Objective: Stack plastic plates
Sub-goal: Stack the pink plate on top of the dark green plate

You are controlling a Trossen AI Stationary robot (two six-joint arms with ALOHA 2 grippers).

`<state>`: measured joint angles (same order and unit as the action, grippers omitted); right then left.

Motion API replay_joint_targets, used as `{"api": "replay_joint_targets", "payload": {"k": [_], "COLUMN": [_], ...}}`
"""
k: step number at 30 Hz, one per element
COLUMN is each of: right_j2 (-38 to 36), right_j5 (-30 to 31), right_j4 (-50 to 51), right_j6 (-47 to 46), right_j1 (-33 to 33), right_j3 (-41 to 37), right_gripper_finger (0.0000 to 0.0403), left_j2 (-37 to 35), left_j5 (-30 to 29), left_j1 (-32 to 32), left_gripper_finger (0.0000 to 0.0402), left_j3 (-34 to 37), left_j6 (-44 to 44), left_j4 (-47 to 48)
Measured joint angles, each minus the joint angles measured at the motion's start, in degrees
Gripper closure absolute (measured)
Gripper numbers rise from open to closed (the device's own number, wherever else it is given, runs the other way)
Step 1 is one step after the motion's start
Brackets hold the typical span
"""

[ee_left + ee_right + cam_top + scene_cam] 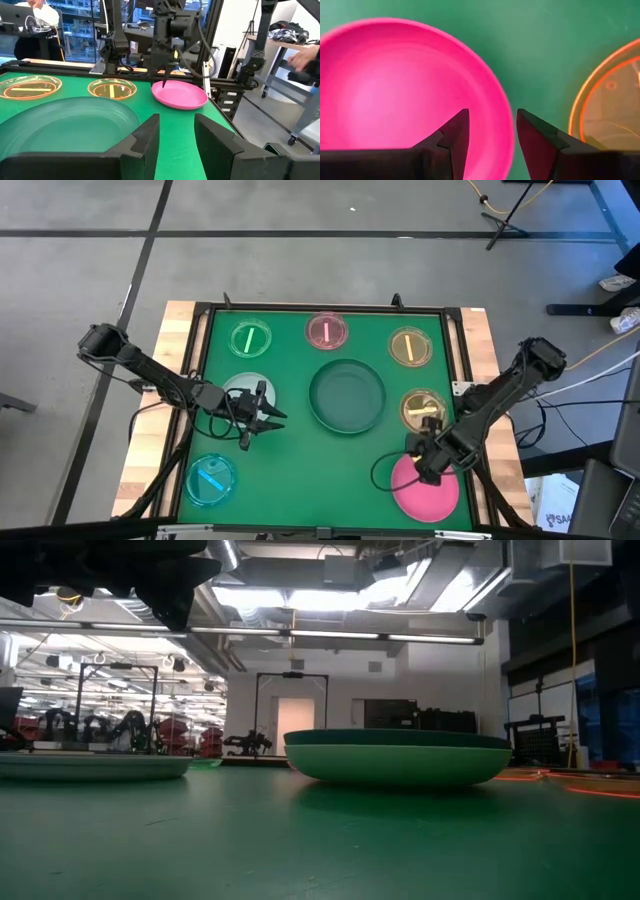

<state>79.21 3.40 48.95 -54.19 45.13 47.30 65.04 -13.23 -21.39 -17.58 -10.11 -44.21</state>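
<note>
High view shows the green desk carrying the plates. A large dark green plate sits in the middle. Along the far edge lie a small green plate, a small pink plate and a small amber plate. A second amber plate lies to the right of the dark green one, and a small blue plate rests in the near left corner. The left hand hovers with its fingers spread apart beside a pale grey-green plate, left of centre, holding nothing. The right hand is at the near right, over the rim of the large pink plate; in the right wrist view its fingers stand parted, one over the pink plate's rim, gripping nothing.
</note>
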Motion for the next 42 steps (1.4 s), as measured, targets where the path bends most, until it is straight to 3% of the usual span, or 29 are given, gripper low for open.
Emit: {"api": "replay_joint_targets", "payload": {"k": [19, 33, 42], "right_j2": [0.01, -0.07, -0.08], "right_j5": [-1.60, -2.05, -1.47], "right_j4": [-12.47, -15.37, -18.35], "right_j6": [0.42, 0.68, 1.00], "right_j1": [-0.14, -0.14, -0.27], "right_j3": [-9.75, -9.85, -8.92], "right_gripper_finger": [0.0252, 0.0389, 0.0394], "left_j2": [0.01, 0.00, 0.00], "left_j5": [-0.02, -0.02, -0.02], "left_j1": [0.00, 0.00, 0.00], "left_gripper_finger": [0.0286, 0.0286, 0.0286], "left_j3": [0.00, 0.00, 0.00], "left_j6": [0.00, 0.02, -0.29], "left_j4": [0.00, 0.00, 0.00]}}
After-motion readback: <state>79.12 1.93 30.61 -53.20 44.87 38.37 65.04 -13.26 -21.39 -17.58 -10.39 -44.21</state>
